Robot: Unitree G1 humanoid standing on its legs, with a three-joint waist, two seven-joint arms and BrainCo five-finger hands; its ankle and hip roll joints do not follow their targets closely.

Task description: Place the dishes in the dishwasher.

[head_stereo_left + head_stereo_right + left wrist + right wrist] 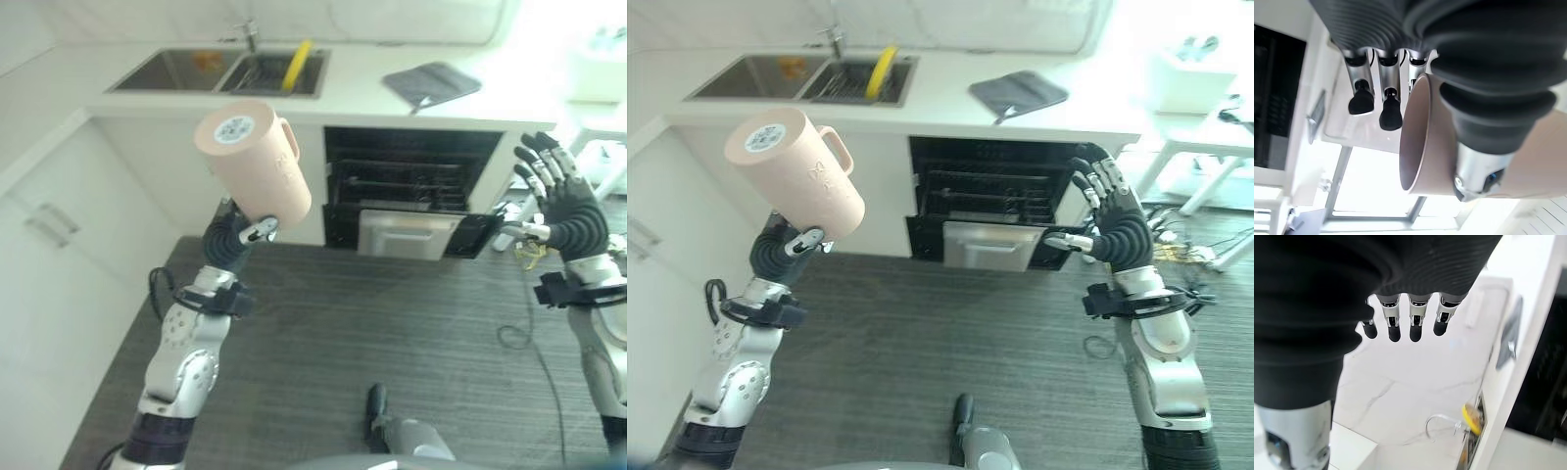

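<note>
1. The pink mug (253, 157) is being held up in the air at about 10 o'clock in the left eye view, tilted, its base with a round sticker turned toward the camera and its handle pointing to 3 o'clock.
2. The left hand (233, 238) is gripping the mug from below, at its 6 o'clock side; in the left wrist view the thumb (1484, 161) is pressing against the outside of the mug's wall while the fingers (1391, 110) are outside on the far side, so the mug is pinched between them.
3. The mug is hanging in front of the white cabinet face, to the 9 o'clock side of the open dishwasher (411, 186), and is not touching it.
4. The dishwasher's dark racks are showing inside the opening, and its door (407, 235) is lying folded down toward the grey floor (392, 333).
5. The right hand (1112, 220) is hovering at 3 o'clock, just beside the dishwasher's far edge, with its fingers spread and straight, holding nothing.
6. Above the dishwasher the white counter (362, 93) is carrying a grey cloth (431, 83) at about 1 o'clock.
7. A double sink (220, 70) is sitting at 11 o'clock on the counter, with a yellow item (296, 64) leaning in its nearer basin.
</note>
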